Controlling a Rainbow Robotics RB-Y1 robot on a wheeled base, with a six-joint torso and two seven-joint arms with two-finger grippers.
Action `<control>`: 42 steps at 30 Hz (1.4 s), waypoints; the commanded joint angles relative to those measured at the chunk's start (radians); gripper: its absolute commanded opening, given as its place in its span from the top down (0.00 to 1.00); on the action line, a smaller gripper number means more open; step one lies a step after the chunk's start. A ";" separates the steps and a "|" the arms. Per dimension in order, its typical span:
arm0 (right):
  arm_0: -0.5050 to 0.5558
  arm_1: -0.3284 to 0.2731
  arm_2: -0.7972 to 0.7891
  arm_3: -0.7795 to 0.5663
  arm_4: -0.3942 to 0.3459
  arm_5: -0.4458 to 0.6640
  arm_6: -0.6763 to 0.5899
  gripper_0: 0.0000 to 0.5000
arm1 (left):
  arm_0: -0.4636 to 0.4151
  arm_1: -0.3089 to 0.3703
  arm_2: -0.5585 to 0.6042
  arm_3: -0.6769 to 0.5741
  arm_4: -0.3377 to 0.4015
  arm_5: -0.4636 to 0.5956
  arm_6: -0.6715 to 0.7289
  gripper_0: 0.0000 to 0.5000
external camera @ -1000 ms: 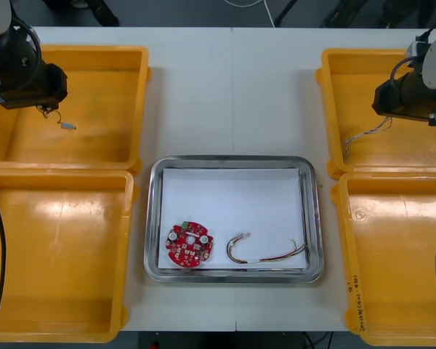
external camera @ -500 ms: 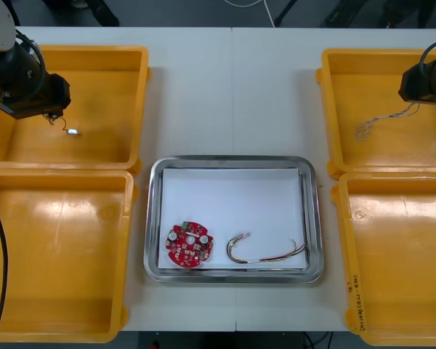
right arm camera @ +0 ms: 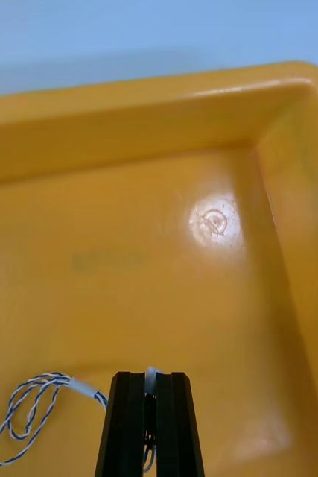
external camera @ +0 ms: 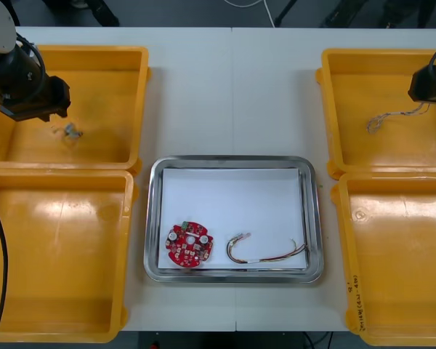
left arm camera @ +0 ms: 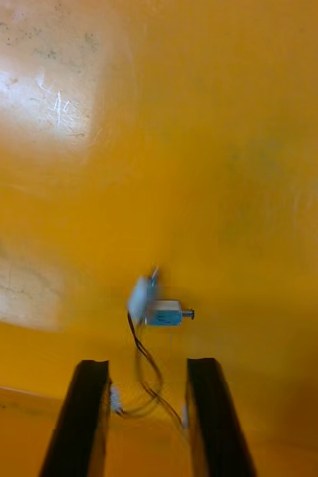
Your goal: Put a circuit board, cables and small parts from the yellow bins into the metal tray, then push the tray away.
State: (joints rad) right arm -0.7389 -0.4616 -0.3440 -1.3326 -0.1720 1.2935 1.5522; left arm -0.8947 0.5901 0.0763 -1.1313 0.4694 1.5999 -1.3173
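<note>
Over the far left yellow bin (external camera: 123,94), my left gripper (external camera: 42,104) (left arm camera: 147,365) stands open. A small metal part (external camera: 71,131) (left arm camera: 163,311) with thin black wires lies just past its fingertips, and the wires trail back between the fingers (left arm camera: 84,417). My right gripper (external camera: 429,86) (right arm camera: 150,376) hangs over the far right yellow bin (external camera: 349,145), shut on a twisted blue and white cable (external camera: 391,116) (right arm camera: 26,412) that dangles beside it. The metal tray (external camera: 154,218) holds a round red circuit board (external camera: 189,245) and a red and yellow cable (external camera: 265,251).
Two more yellow bins lie at the near left (external camera: 58,320) and near right (external camera: 363,320). The tray is white inside, and its far half is bare. Bare table runs between the far bins.
My left gripper has opened and let go of the small metal part, which now lies loose in the bin. My right gripper has carried the blue and white cable further right.
</note>
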 commanded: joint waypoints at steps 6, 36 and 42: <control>-0.031 -0.042 -0.003 0.059 -0.038 -0.011 0.022 1.00 | 0.002 0.010 0.026 -0.008 0.008 -0.011 -0.095 0.00; 0.003 -0.042 -0.010 0.062 -0.112 0.021 0.051 0.00 | -0.056 0.059 0.028 -0.008 -0.002 0.045 -0.177 0.00; 0.001 -0.049 -0.012 0.062 -0.113 0.024 0.057 0.00 | -0.079 0.085 0.026 -0.008 0.009 0.081 -0.203 0.00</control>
State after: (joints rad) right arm -0.7357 -0.4624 -0.3439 -1.2504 -0.2767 1.3135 1.5539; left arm -0.9148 0.6134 0.0795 -1.1305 0.4710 1.6671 -1.4222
